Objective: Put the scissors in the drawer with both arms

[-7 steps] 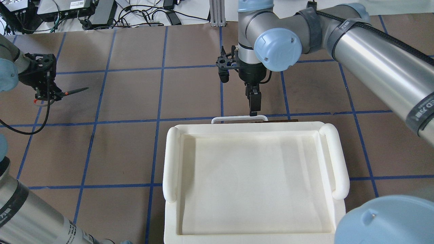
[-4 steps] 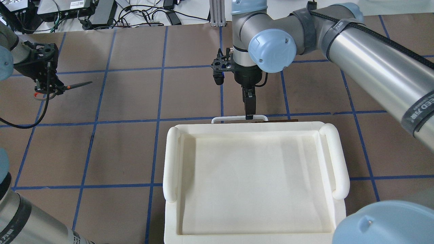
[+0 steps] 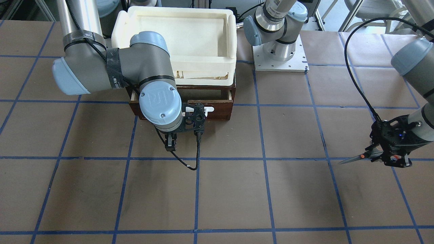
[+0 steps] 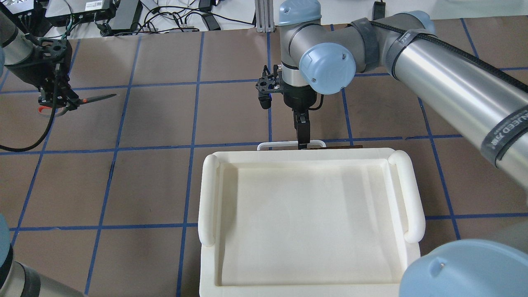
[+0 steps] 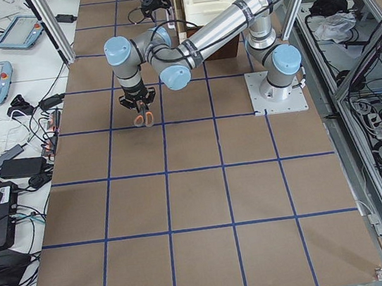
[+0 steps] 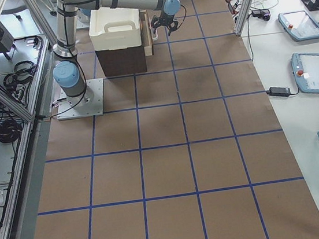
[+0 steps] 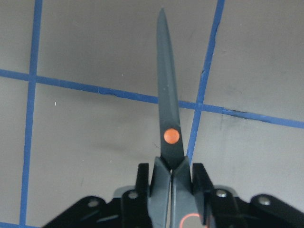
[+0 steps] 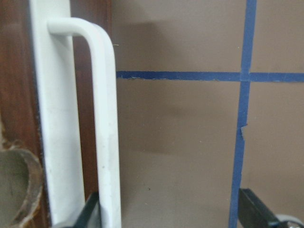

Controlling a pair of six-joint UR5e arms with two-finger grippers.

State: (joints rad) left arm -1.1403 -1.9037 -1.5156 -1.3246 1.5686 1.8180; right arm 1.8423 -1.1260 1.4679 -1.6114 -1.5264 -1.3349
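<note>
The scissors [image 4: 93, 99] are held by their handles in my left gripper [image 4: 57, 101], above the table's far left, with the dark blades pointing right. In the left wrist view the closed blades [image 7: 168, 109] with the orange pivot dot stick out from the shut fingers [image 7: 142, 183]. The scissors also show in the front view [image 3: 359, 157]. My right gripper [image 4: 303, 140] hangs at the drawer's white bar handle [image 4: 276, 144]. In the right wrist view the handle [image 8: 107, 133] stands by one finger [image 8: 90, 213], and the other finger [image 8: 254, 211] is far off. The dark brown drawer front [image 3: 220, 112] shows under the tray.
A cream-white plastic tray [image 4: 210, 198] sits on top of the drawer cabinet and hides it from above. Cables and electronics [image 4: 103, 12] lie beyond the far edge. The brown table top [image 4: 156, 123] is crossed by blue tape lines.
My left gripper has carried the scissors up. My right wrist has barely moved, and its fingers are still at the handle.
</note>
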